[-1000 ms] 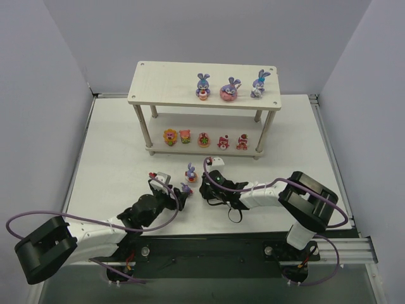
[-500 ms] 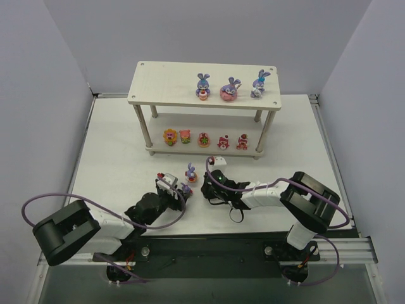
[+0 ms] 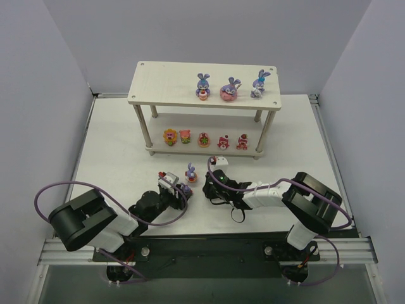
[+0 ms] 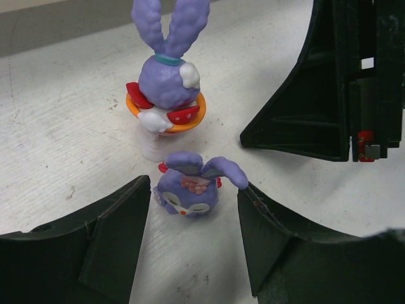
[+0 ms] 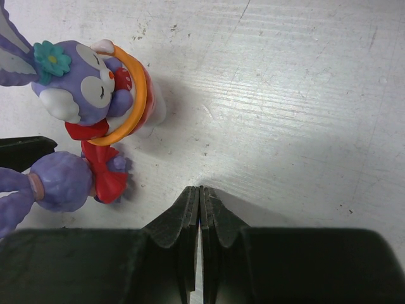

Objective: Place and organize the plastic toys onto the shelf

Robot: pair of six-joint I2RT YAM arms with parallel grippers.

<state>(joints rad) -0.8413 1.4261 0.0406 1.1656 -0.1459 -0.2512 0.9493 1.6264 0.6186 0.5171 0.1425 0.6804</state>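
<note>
Your left gripper is about half open and straddles the lying bunny. The toy sits right between its fingers. One finger meets the tip of an ear; on the other side a sliver of table shows between finger and toy. So I'd call it framed, not yet held.

This bunny looks light, hard and glossy, so expect it to squirt out or spin if you pinch it off-centre. Take it across the round head and body, not by the ears, which are thin and give the pads a poor seat. Squeeze gently; it needs little force.

Just beyond the fingertips stands the standing bunny, upright on a small white foot with an orange ring round its middle. It is close to the lying one and looks top-heavy, so a nudge would likely tip it. Lift straight up before you swing away.

Your right gripper is fully closed on nothing, resting low on the table just beside both toys. The shelf lies well ahead of both grippers.
</note>
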